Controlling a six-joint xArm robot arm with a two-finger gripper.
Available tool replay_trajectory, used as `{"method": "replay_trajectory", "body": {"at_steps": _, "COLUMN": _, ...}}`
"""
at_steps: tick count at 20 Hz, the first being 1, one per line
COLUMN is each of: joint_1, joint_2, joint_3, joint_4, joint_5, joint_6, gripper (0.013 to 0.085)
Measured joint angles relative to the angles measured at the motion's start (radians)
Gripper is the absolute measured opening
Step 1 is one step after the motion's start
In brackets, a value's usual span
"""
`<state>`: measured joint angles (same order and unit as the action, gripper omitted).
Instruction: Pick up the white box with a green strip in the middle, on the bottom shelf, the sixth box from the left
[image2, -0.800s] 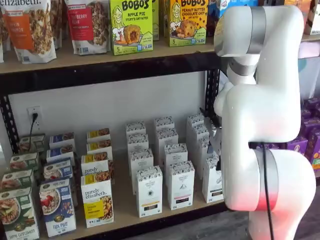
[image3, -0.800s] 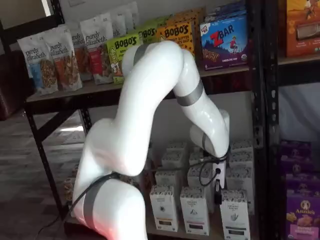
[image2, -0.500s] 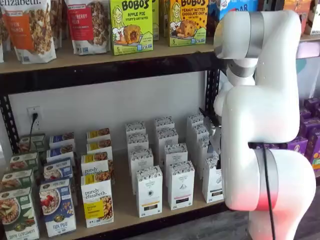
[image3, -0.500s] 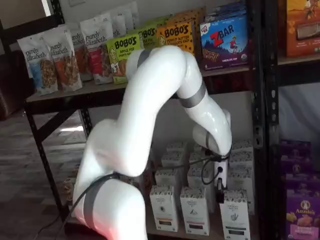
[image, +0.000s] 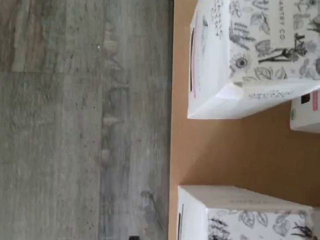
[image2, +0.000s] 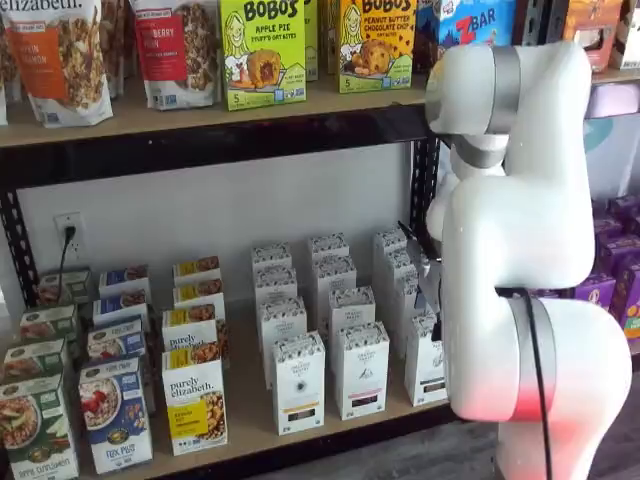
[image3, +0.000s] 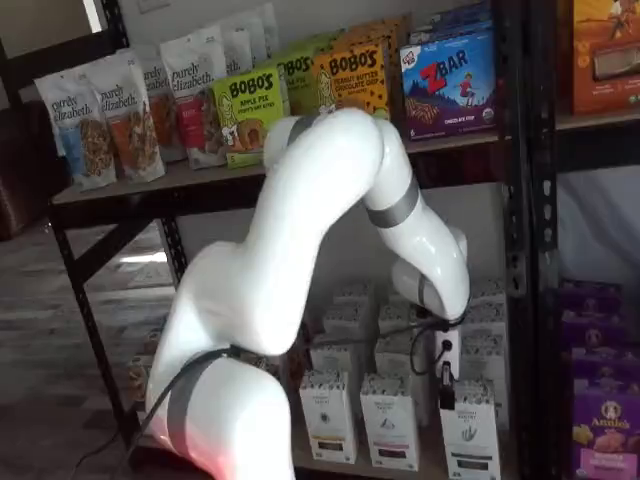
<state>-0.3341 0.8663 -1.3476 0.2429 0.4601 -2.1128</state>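
1. White box (image2: 425, 360) stands untouched at the front edge of the bottom shelf (image2: 250, 420), upright, end of its row beside two look-alike cartons.
2. Gripper (image3: 444, 388) hangs just above the white box, at its upper front corner. Black fingers show side-on only; they're spread to their widest and hold nothing.
3. Progress, my read: approach nearly done. Left: line up over the white box, descend, close, lift out.
4. Wrist view shows the patterned top of a carton (image: 255, 55) on the board, with no fingers in sight. The print ends in "CO"; the rest is unclear.
5. Readable: "BOBO'S APPLE PIE" box (image2: 262, 50) and "ZBAR" box (image3: 450, 80) on the shelf above the white box; "purely elizabeth." box (image2: 195, 400) further along its row.
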Motion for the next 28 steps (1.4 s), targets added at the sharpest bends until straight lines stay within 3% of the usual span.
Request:
{"method": "replay_trajectory", "body": {"at_steps": 6, "joint_1": -0.007, "joint_2": 0.101, "joint_3": -0.126, "joint_4": -0.031, "joint_5": 0.007, "joint_6": 0.022, "gripper": 0.0850}}
{"method": "replay_trajectory", "body": {"at_steps": 13, "joint_1": -0.004, "joint_2": 0.187, "joint_3": -0.236, "joint_4": -0.155, "joint_5": 0.049, "joint_6": 0.134, "gripper": 0.0850}}
{"method": "replay_trajectory", "body": {"at_steps": 20, "joint_1": -0.007, "joint_2": 0.213, "joint_3": -0.242, "joint_4": -0.266, "joint_5": 0.014, "joint_6": 0.226, "gripper": 0.0850}}
{"method": "replay_trajectory", "body": {"at_steps": 28, "joint_1": -0.004, "joint_2": 0.234, "joint_3": -0.249, "joint_4": -0.287, "joint_5": -0.008, "joint_6": 0.249, "gripper": 0.0850}}
